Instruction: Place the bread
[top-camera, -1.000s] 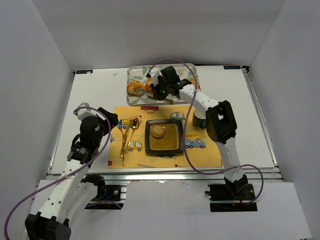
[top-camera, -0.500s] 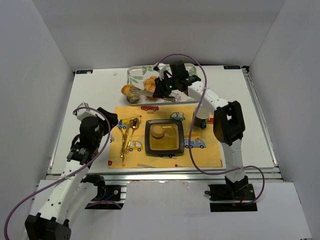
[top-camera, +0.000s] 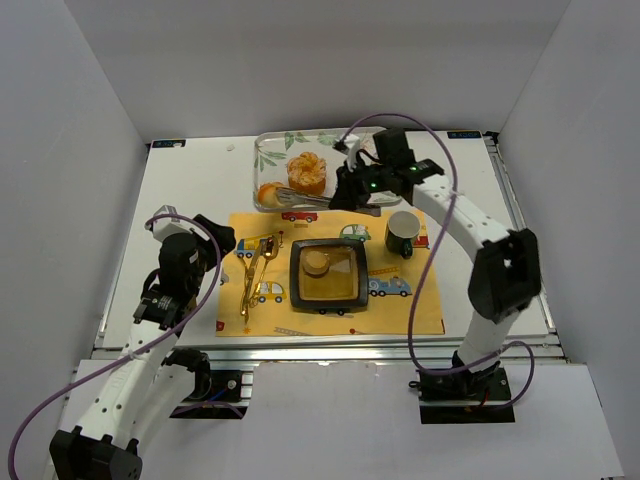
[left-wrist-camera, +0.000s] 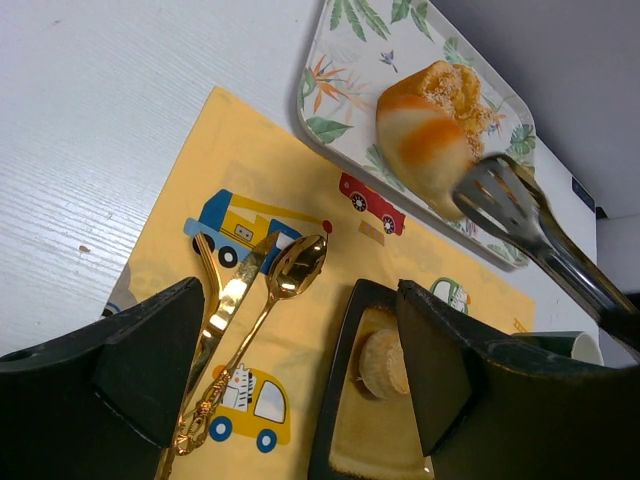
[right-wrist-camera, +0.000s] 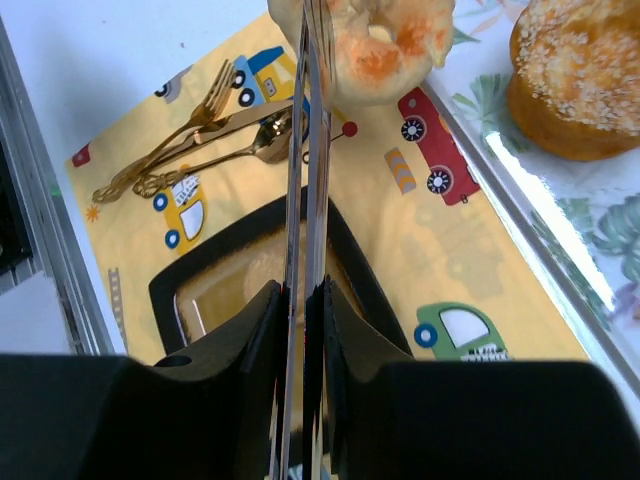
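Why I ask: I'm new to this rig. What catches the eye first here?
The right gripper is shut on long tongs pinching an orange bread at the tray's near-left corner, beside a bigger bun. Nearer, on a yellow mat, a black plate holds one small round bread, with gold cutlery to its left and a mug to its right.

White links (top-camera: 458, 214), black joints (top-camera: 505, 283), purple cables (top-camera: 390, 116), black left end effector (left-wrist-camera: 298, 292)
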